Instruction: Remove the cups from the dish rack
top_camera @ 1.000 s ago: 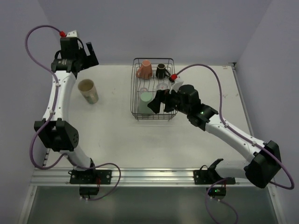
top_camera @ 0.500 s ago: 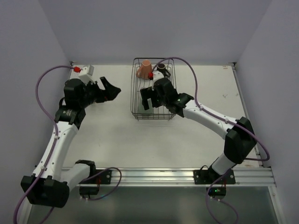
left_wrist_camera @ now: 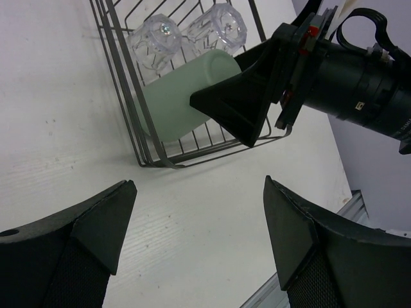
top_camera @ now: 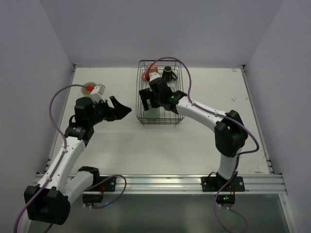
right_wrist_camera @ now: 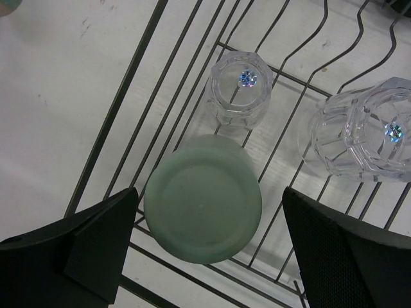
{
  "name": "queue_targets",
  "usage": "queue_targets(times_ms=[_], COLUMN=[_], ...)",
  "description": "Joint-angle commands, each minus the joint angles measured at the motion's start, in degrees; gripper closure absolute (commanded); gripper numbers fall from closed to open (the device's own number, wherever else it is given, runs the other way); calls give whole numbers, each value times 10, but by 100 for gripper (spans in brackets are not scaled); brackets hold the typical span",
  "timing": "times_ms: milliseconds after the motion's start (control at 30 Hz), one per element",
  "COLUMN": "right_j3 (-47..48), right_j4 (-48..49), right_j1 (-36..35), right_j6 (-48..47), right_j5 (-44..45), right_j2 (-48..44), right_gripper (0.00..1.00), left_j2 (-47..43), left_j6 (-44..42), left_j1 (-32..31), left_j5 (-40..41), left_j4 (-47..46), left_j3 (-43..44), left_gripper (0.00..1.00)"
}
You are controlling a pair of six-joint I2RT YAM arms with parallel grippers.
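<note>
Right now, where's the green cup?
In the right wrist view, the green cup sits upside down in the near-left corner of the dish rack, beside two clear glasses.

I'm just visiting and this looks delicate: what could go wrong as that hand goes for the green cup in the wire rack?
The right hand is open over the upturned mint-green tumbler. Two clear glasses stand close by, so a finger coming down might knock one. The left hand hovers near the same corner of the dish rack, so the two hands might bump.
</note>
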State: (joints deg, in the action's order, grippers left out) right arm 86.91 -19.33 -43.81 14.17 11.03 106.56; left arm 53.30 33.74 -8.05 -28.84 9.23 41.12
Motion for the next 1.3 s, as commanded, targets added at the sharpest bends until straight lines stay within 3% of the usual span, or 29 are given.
queue_targets(times_ms=[0,67,133,267,500,667,933,1133,1233,1267], right_j3=[33,38,35,-10,-147,-252,-337,-358,-366,-370], right_j4=[16,18,25,69,183,282,376,424,436,439], right_j1=[0,0,0,0,18,95,141,153,157,157], right_j6=[-13,-13,-9,0,53,186,288,338,349,350], right_j5=[15,17,20,36,11,-183,-297,-365,-373,-374], right_j2=[10,16,12,-55,-246,-351,-396,-387,-382,-381], right_gripper=[10,21,49,60,63,63,63,63,63,63], left_j2=[5,7,9,13,49,73,140,173,180,181], left_j6=[17,19,22,38,116,161,238,256,271,278], left_j1=[-6,-6,-6,-7,-21,-45,-81,-102,-106,-108], left_j5=[-21,-23,-26,-35,-107,-120,-137,-121,-119,-119], left_j4=[-57,-58,-62,-77,-203,-279,-422,-466,-489,-496], left_j3=[-14,-20,-25,-24,-27,-26,-35,-21,-22,-22], left_gripper=[14,16,18,19,27,27,27,28,30,35])
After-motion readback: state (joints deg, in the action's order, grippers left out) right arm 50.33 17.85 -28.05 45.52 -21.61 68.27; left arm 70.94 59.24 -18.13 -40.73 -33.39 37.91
